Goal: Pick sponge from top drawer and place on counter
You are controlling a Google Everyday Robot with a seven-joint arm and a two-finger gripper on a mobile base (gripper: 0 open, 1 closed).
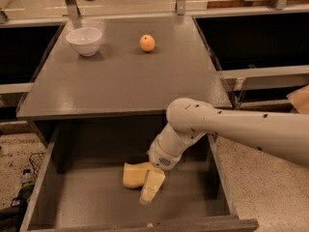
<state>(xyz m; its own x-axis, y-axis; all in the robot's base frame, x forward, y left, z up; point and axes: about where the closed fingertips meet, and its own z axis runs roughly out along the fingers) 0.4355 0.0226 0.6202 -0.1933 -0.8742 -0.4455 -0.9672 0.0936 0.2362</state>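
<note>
- While the sponge (133, 174) is lying in the top drawer (91, 203), the gripper (152, 187) is being held just beside it; its grip cannot be told.
- Soft and light, it is probably best pinched across the middle.

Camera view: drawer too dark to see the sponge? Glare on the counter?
Camera view: the top drawer is shadowed at its back, under the counter, but the sponge shows pale, hand at it in the drawer; counter has only soft sheen.
</note>
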